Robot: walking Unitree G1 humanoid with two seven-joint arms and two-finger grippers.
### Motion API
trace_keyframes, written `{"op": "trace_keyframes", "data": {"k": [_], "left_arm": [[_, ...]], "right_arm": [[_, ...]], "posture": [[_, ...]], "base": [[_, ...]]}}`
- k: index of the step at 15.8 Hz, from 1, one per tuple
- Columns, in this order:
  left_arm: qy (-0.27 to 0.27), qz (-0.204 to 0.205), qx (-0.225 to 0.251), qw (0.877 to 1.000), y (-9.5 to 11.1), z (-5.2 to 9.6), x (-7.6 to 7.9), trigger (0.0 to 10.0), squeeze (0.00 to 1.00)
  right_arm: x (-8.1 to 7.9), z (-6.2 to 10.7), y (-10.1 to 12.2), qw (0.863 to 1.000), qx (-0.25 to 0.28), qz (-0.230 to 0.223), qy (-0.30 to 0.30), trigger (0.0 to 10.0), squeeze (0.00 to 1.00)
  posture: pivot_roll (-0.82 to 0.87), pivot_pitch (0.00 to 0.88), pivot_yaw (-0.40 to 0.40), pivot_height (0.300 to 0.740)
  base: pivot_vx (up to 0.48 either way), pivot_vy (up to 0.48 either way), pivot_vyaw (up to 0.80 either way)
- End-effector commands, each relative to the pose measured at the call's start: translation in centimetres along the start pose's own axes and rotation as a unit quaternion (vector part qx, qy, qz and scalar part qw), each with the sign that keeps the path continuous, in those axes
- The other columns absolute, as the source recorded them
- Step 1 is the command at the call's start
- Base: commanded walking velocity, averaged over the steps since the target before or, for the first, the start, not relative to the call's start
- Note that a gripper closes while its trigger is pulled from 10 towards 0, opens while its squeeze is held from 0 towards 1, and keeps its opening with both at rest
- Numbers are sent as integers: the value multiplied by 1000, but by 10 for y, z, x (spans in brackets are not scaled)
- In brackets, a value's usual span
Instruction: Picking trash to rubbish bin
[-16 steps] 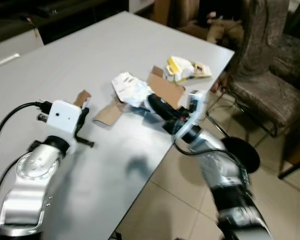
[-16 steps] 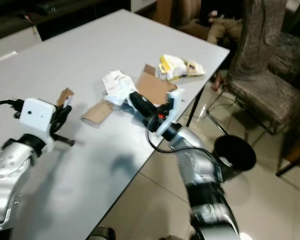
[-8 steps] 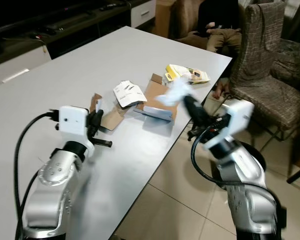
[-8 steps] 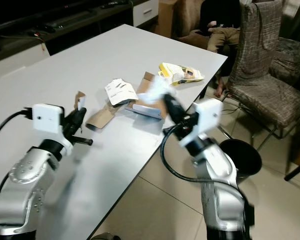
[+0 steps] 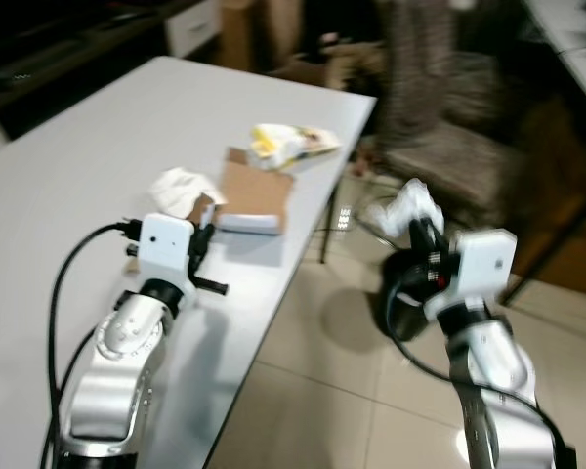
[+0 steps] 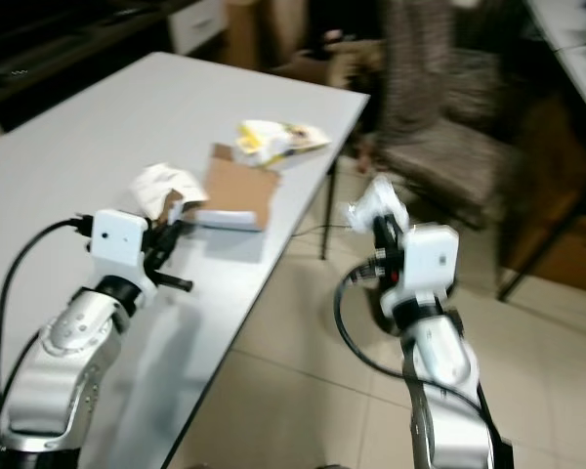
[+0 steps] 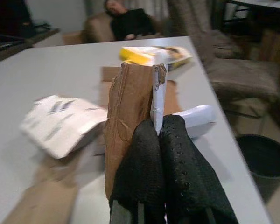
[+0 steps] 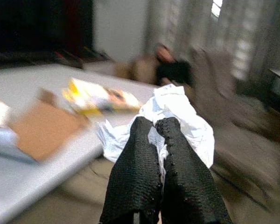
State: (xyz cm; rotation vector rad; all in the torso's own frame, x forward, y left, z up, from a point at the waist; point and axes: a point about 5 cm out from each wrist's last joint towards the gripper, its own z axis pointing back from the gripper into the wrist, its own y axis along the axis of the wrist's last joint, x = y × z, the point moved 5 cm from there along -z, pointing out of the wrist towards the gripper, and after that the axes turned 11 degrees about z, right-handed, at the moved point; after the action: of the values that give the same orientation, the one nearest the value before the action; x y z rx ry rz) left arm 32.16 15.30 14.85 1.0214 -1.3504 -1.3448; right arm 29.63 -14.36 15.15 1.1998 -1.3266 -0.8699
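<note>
left wrist view: left claw [image 7: 159,140] pinches an upright cardboard scrap [image 7: 130,121]; right claw [image 8: 154,140] clamps crumpled paper [image 8: 177,112]

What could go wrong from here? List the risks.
1. The right tool pinches only a fold of the crumpled white paper; the loose wad could slip and land on the floor beside the black bin.
2. The left tool grips a torn cardboard piece by one edge, so it may drop back on the table.
</note>
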Motion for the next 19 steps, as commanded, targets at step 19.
{"op": "trace_keyframes", "data": {"k": [19], "left_arm": [[-29, -48, -46, 997, -35, 3, 4, 10000, 0]], "right_arm": [[-38, 22, -63, 984, -155, -16, 89, 10000, 0]], "posture": [[-30, 0, 14, 740]], "base": [[0, -197, -372]]}}
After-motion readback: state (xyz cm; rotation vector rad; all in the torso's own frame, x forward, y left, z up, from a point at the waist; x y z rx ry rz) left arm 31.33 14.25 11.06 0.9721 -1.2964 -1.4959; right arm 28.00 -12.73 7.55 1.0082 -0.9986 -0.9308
